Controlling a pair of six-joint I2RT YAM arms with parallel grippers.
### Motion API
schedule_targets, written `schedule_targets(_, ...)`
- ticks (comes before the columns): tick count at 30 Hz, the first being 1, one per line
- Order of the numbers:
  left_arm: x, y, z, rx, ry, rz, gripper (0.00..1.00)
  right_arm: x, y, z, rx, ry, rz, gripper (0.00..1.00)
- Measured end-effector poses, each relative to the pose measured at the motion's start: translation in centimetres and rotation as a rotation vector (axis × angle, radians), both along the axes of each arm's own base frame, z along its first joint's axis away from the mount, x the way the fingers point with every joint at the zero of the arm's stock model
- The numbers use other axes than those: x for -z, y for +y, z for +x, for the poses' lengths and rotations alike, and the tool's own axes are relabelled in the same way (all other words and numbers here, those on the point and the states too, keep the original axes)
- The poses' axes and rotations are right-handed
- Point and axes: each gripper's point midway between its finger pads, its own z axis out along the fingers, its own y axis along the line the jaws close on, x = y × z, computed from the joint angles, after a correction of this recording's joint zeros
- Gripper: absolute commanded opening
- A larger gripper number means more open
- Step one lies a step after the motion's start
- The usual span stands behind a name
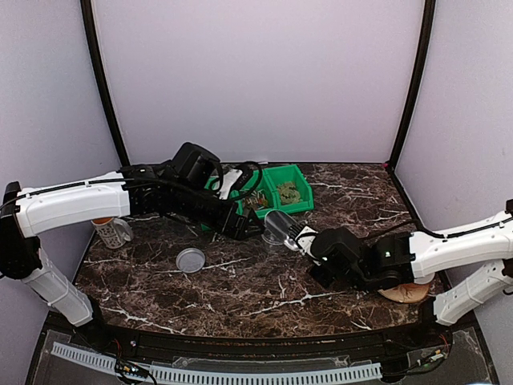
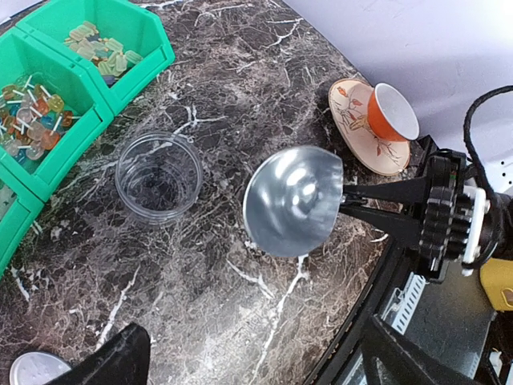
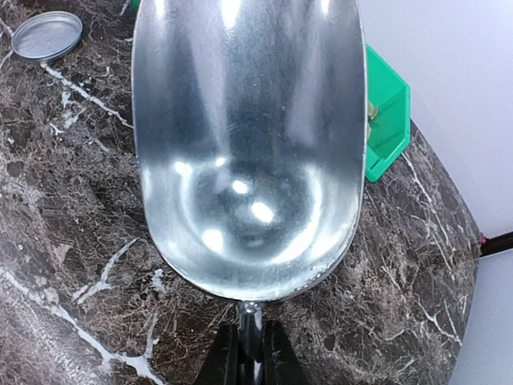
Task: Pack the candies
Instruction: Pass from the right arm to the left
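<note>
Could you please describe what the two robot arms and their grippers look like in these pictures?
Both arms have white link shells with black joints and black wrist housings. The left arm carries black cables looping along its forearm. The right arm has a thin black cable along its upper link. The right gripper has slim black tapering fingers; the left gripper's fingers are black too.

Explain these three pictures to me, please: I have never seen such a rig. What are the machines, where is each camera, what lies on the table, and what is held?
Two robot arms are bolted at the near edge of a marble table. One picture looks down from above and behind them; the other two come from a camera on each wrist. The right gripper is shut on the handle of a metal scoop, which is empty. The left gripper is open and holds nothing. On the table stand green bins holding candies, an empty clear jar, a round metal lid, and an orange cup on a saucer.
</note>
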Motion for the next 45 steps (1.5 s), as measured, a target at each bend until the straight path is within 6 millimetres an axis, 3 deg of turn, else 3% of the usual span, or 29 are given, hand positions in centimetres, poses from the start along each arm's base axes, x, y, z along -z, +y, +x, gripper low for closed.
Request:
schedule_targets(13,0.6,-0.6,-0.9,0.039,0.045,-0.030,0.77,-1.3,2.5,-2.0,-0.086,-0.164,-0.101,0.00)
schedule_targets(20,1.2,-1.1,-1.0,0.055,0.061,-0.034,0.53,-1.8,3.2,-2.8,-0.124,-0.201,-0.111,0.00)
schedule_targets(25,1.3,-1.5,-1.1,0.071,0.069,-0.047,0.29,-1.7,3.3,-2.9,-0.130,-0.210,-0.128,0.00)
schedule_targets(32,1.5,-1.9,-1.3,0.090,0.078,-0.058,0.02,-0.9,3.4,-3.0,-0.140,-0.214,-0.162,0.00)
schedule_targets(37,2.0,-1.7,-1.2,0.096,0.068,-0.041,0.00,-0.8,3.4,-3.0,-0.140,-0.216,-0.172,0.00)
schedule_targets(41,2.0,-1.7,-1.1,0.097,0.066,-0.042,0.00,-0.8,3.4,-2.9,-0.138,-0.218,-0.174,0.25)
schedule_targets(45,2.1,-1.8,-1.4,0.103,0.077,-0.046,0.00,-1.3,3.6,-2.8,-0.137,-0.232,-0.157,0.43)
